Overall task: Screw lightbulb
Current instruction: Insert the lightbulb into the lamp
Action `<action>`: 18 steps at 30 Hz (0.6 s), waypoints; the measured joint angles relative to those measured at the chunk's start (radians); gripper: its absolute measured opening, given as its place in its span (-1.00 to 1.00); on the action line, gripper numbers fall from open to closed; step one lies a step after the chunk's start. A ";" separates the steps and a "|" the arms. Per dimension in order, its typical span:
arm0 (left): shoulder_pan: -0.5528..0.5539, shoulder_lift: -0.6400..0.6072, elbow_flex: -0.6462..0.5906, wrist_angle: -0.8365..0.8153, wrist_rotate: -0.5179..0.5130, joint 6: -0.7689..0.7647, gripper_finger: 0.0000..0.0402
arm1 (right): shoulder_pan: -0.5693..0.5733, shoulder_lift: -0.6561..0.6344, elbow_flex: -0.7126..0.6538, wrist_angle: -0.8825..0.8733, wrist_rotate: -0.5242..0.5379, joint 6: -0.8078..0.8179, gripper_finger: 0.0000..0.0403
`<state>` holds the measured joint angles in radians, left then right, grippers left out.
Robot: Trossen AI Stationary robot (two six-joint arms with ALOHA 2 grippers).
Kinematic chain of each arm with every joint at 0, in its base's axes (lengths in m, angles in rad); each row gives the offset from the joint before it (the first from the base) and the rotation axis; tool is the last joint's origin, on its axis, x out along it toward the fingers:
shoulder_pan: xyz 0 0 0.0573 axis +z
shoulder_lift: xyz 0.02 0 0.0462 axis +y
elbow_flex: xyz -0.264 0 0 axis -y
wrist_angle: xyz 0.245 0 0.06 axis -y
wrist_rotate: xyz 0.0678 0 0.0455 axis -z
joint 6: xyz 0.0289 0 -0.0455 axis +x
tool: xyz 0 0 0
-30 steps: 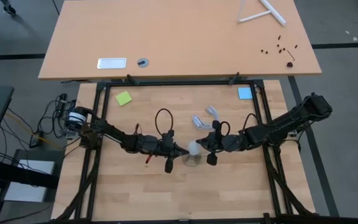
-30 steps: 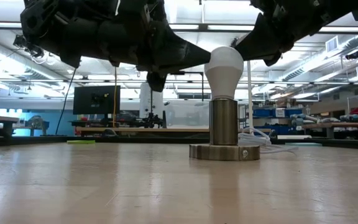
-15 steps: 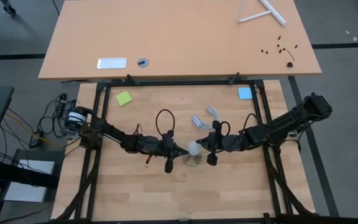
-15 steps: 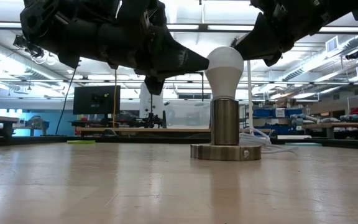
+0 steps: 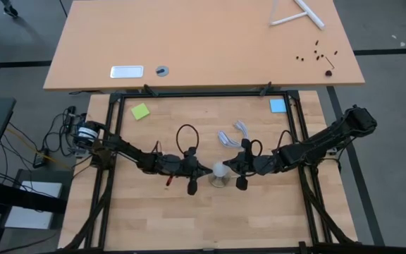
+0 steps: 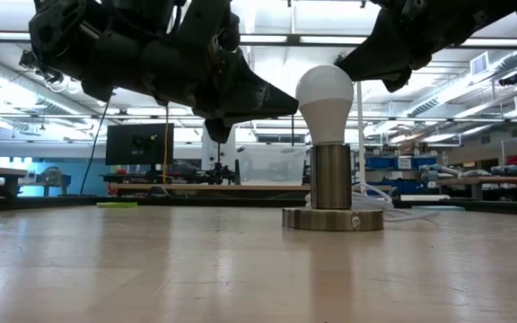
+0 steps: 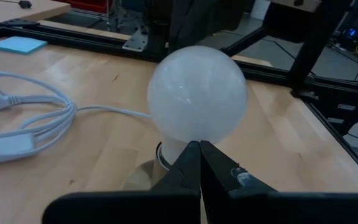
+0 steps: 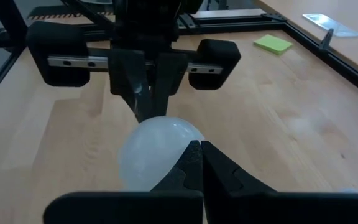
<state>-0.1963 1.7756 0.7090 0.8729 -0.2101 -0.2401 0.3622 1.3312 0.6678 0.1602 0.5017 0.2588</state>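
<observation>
The white frosted lightbulb (image 6: 324,97) stands upright with its narrow end down in a round metal socket (image 6: 333,179), whose disc base (image 5: 221,182) rests on the wooden table. My left gripper (image 6: 293,101) is shut and comes at the bulb (image 7: 197,93) from the table's left. My right gripper (image 6: 341,68) is also shut and comes at the bulb (image 8: 151,149) from the right, higher up. The two shut tips meet the bulb (image 5: 219,169) from opposite sides. My left gripper touches the bulb's left flank, low on the globe (image 7: 194,138), with the tips of its shut fingers. It comes nearly level from the table's left. My right gripper touches the bulb's upper right shoulder (image 8: 180,149) with its shut fingertips, slanting down from the table's right. The bulb stays upright in the socket.
The socket's white cord (image 5: 235,131) lies coiled just beyond the bulb on the far side (image 7: 30,124). A green note (image 5: 140,111) lies at the far left and a blue note (image 5: 277,106) at the far right. A black frame (image 5: 203,94) borders the table. The near half is bare wood.
The socket with the bulb has slid a little toward the table's right edge, still upright. My left gripper's shut tip has tipped down, from the bulb's upper left side to lower on its flank.
</observation>
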 joint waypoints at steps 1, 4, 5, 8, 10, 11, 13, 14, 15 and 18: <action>0.000 0.000 0.000 0.001 0.000 0.000 -1.00 | 0.000 0.000 0.000 0.000 0.001 0.000 -1.00; 0.000 0.000 0.000 0.004 0.000 0.000 -1.00 | 0.000 0.000 0.000 -0.002 0.002 0.000 -1.00; 0.000 0.000 0.000 0.004 0.000 0.000 -1.00 | 0.000 0.000 0.000 -0.003 0.002 0.000 -1.00; 0.000 0.000 0.000 0.003 0.007 0.000 -1.00 | 0.000 0.000 0.001 -0.006 0.003 0.000 -1.00; 0.001 0.000 0.000 0.002 0.020 0.000 -1.00 | 0.000 0.000 0.002 -0.012 0.003 0.000 -1.00; 0.001 0.000 0.000 0.001 0.022 -0.002 -1.00 | 0.000 0.000 0.002 -0.015 0.003 0.000 -1.00; -0.001 0.000 0.000 0.000 0.031 -0.006 -1.00 | 0.000 0.000 0.002 -0.016 0.002 0.000 -1.00; -0.004 0.000 0.000 0.000 0.035 -0.007 -1.00 | 0.000 0.000 0.002 -0.016 0.002 0.000 -1.00; -0.008 0.000 0.000 0.001 0.039 -0.007 -1.00 | 0.000 0.000 0.002 -0.018 0.002 0.000 -1.00; -0.019 0.000 0.002 0.005 0.049 -0.008 -1.00 | 0.000 0.002 0.001 -0.025 -0.002 0.000 -1.00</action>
<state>-0.2149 1.7756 0.7105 0.8780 -0.1608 -0.2484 0.3618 1.3333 0.6690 0.1348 0.4995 0.2589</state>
